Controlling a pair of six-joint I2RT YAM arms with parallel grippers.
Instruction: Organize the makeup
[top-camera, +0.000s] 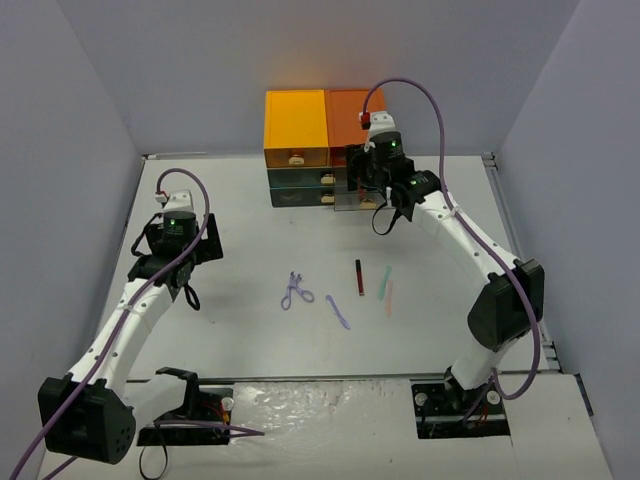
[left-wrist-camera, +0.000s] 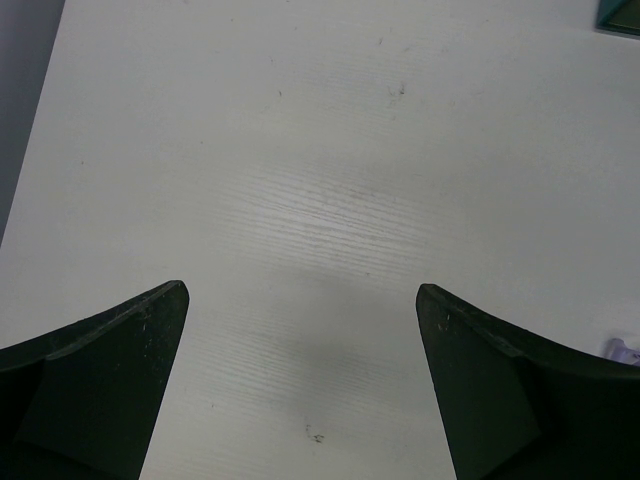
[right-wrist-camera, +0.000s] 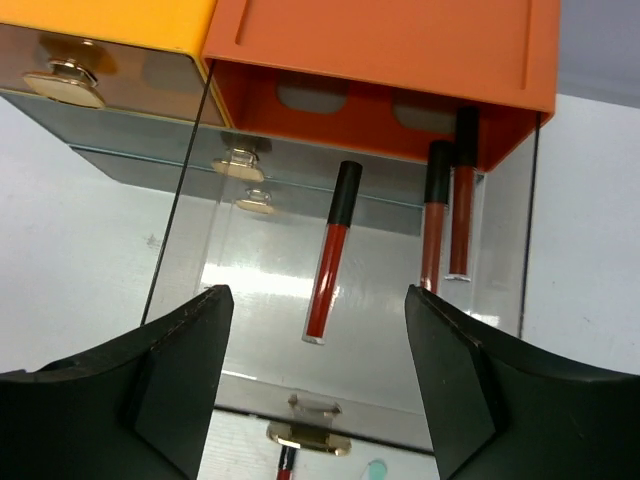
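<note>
On the table lie a purple scissor-like curler (top-camera: 295, 291), a purple stick (top-camera: 338, 311), a red-black pencil (top-camera: 358, 277), a mint stick (top-camera: 382, 283) and a pink stick (top-camera: 389, 298). My right gripper (top-camera: 365, 185) is open and empty above the pulled-out clear drawer (right-wrist-camera: 250, 300) of the orange-and-dark drawer box (top-camera: 320, 140). In the right wrist view the gripper (right-wrist-camera: 315, 300) hangs over three red tubes with black caps in that drawer (right-wrist-camera: 330, 255) (right-wrist-camera: 432, 220) (right-wrist-camera: 462, 200). My left gripper (top-camera: 188, 280) is open and empty over bare table at the left, as the left wrist view (left-wrist-camera: 300, 290) shows.
The drawer box has other shut drawers with gold handles (right-wrist-camera: 60, 85). The open drawer's gold handle (right-wrist-camera: 308, 438) faces the table's middle. Grey walls close in the table on three sides. A corner of the box (left-wrist-camera: 620, 18) shows in the left wrist view.
</note>
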